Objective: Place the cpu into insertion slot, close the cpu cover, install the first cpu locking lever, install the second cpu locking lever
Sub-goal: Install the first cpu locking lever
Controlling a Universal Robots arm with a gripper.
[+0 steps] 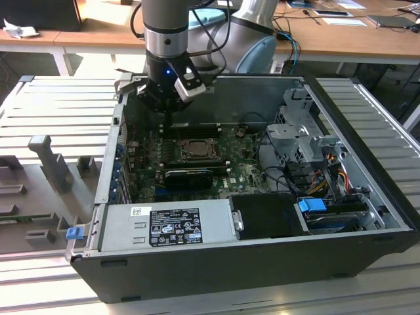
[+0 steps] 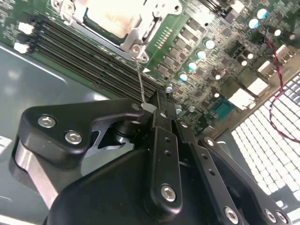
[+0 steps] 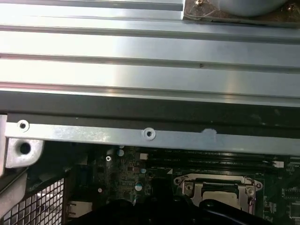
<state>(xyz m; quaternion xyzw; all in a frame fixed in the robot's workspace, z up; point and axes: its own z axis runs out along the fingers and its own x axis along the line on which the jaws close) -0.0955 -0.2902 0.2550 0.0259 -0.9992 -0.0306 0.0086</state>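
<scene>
Progress looks well past the start, as we judge it.

In the exterior view we see an open black computer case [image 1: 262, 275] lying on its side, with a grey metal power supply box [image 1: 167, 226] along its near wall. The arm's black gripper [image 1: 168, 121] reaches down at the far side of the green motherboard [image 1: 243, 167], toward the exterior view's left. It sits just beyond the square, silver-rimmed insertion slot [image 1: 213, 155]. The small flat square cpu [image 1: 195, 149], with its dull grey metal top, lies inside that slot.

In the second wrist view we find the gripper's black fingers [image 2: 161, 136] pressed together. They are at the flat end of a thin silver wire locking lever [image 2: 139, 77]. The lever rises from its hinge at a corner of the socket up to the fingertips. The thin silver-grey cpu cover [image 2: 136, 35] appears to lie flat, framing the chip's pale top [image 2: 110, 18].

In the first wrist view we see the same socket beyond the grey sheet-metal wall of the case [image 3: 93, 133]. The cover's frame [image 3: 187, 180] lies around the cpu [image 3: 218, 192].

By our reading, seating the chip and closing the cover are done. One lever is at the fingertips and raised, not yet latched. We cannot tell whether it is the first or the second lever, nor how the other one stands.
</scene>
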